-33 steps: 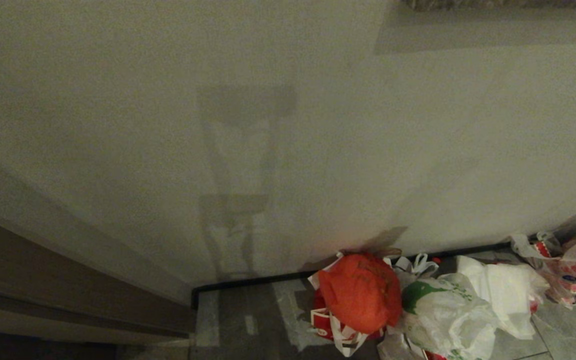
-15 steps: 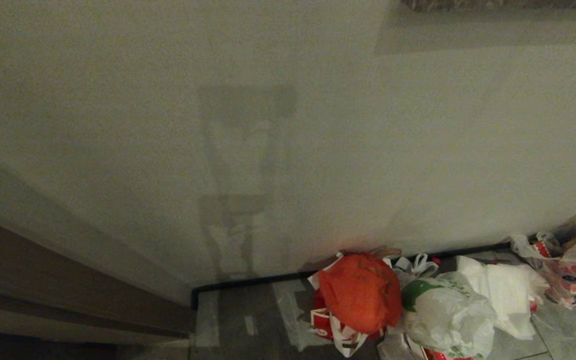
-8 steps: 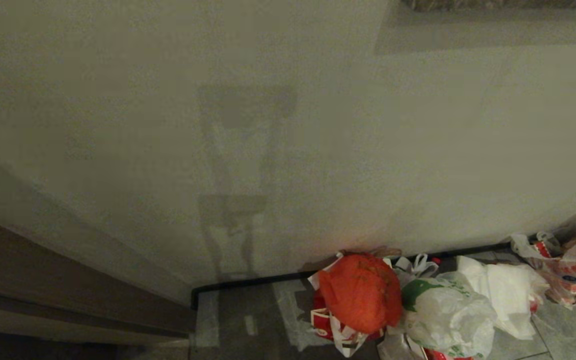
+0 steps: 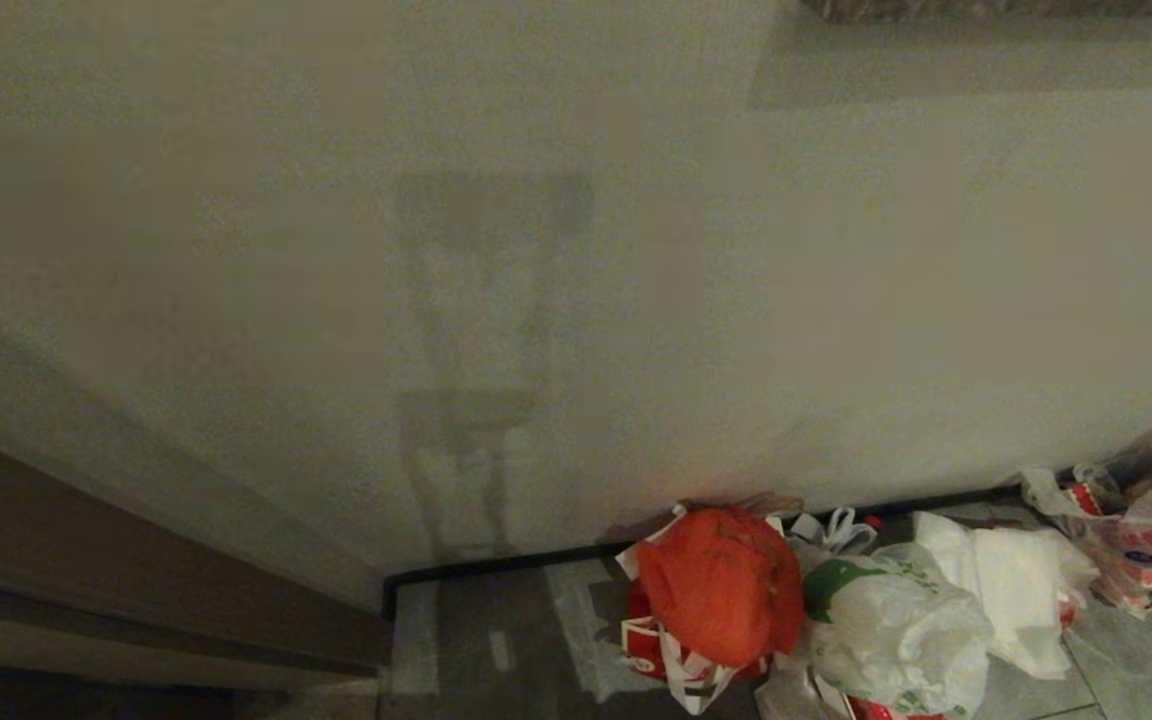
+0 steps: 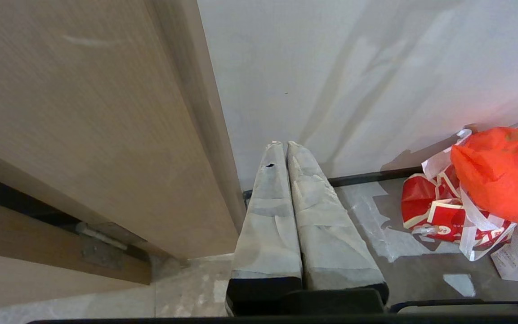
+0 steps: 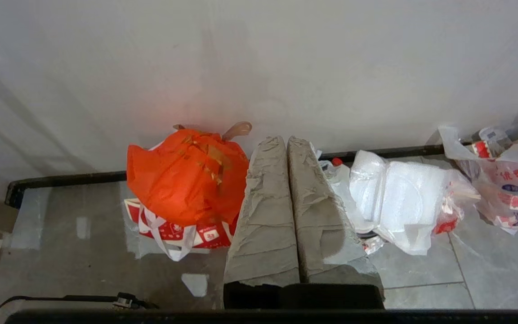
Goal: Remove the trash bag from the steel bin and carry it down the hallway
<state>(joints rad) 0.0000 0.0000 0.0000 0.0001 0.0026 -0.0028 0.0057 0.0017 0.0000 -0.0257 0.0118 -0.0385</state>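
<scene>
Green print on trash bag (image 4: 896, 630) unreadable beside orange-red bag (image 4: 721, 585).

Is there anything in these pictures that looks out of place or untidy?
Yes. Several bags lie in a loose heap on the floor against the wall: an orange-red bag on a red-and-white bag, the trash bag beside it, and a printed bag further right. No bin is visible.
</scene>
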